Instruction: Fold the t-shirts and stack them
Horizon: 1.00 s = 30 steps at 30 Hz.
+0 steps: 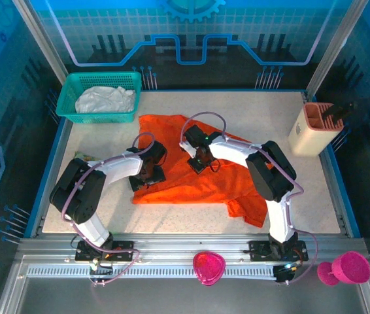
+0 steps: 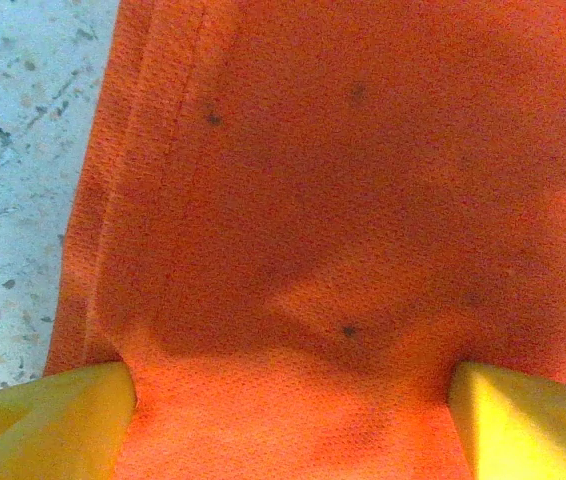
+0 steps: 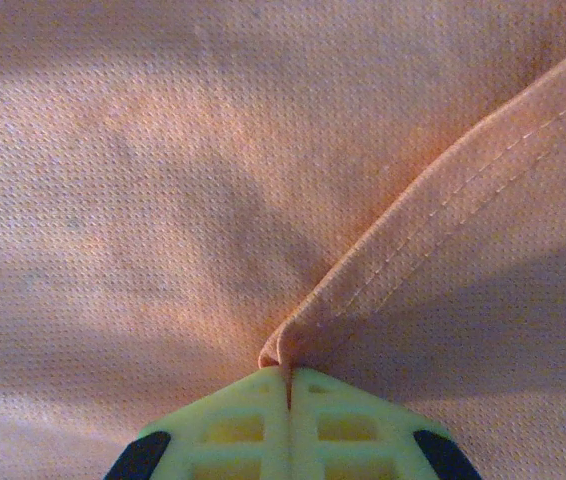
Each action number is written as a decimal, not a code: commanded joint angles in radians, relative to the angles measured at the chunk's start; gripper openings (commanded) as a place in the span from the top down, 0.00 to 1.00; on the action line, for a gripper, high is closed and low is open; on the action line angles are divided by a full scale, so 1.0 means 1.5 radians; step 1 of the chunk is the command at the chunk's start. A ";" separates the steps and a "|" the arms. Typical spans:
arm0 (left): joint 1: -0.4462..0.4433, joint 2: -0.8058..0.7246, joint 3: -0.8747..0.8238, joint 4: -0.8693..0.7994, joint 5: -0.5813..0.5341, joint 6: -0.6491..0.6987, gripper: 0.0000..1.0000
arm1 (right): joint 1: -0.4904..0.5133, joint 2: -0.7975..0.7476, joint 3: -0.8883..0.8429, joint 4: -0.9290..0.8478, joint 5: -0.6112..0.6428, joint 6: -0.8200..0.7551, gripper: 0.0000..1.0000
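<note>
The orange t-shirt is lying spread, loosely rumpled, over the middle of the speckled table. The white t-shirt is sitting bunched in the teal mesh basket at the table's eleven o'clock corner.

The right gripper is pinching a raised fold of the stitched hem near the orange shirt's centre, with the jaws fully together on it. The left gripper is hovering at the shirt's nine o'clock edge. Its yellow fingers are standing wide apart over the cloth and gripping nothing.

The fabric is showing a fine pique weave and appears light, limp and not slippery. Judgement: it is likely to sag and drag if lifted from one point. The doubled hem edges are offering the firmest hold, so two spaced grips along them are advisable.
</note>
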 commanded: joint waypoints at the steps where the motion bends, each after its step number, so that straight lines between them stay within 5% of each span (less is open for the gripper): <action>1: -0.004 0.042 -0.012 0.024 0.020 -0.009 0.16 | -0.012 -0.026 0.050 -0.035 0.040 -0.017 1.00; 5: -0.004 0.042 -0.018 0.029 0.023 -0.009 0.16 | -0.082 -0.013 0.136 -0.059 0.102 -0.042 1.00; 13: -0.013 0.055 -0.020 0.045 0.038 -0.008 0.12 | -0.270 0.174 0.424 0.027 0.422 0.014 1.00; 14: -0.015 0.057 -0.018 0.046 0.039 -0.008 0.10 | -0.282 0.205 0.459 0.035 0.477 0.033 0.95; 15: -0.019 0.059 -0.014 0.045 0.038 -0.007 0.09 | -0.290 0.228 0.491 0.036 0.507 0.048 0.76; 17: -0.025 0.062 -0.008 0.043 0.036 -0.004 0.06 | -0.300 0.246 0.523 0.036 0.502 0.067 0.35; 19: -0.029 0.065 -0.003 0.040 0.030 -0.003 0.03 | -0.299 0.236 0.517 0.046 0.470 0.073 0.20; 30: -0.035 0.052 0.046 0.018 0.013 0.035 0.01 | -0.278 0.014 0.214 0.089 0.357 0.146 0.19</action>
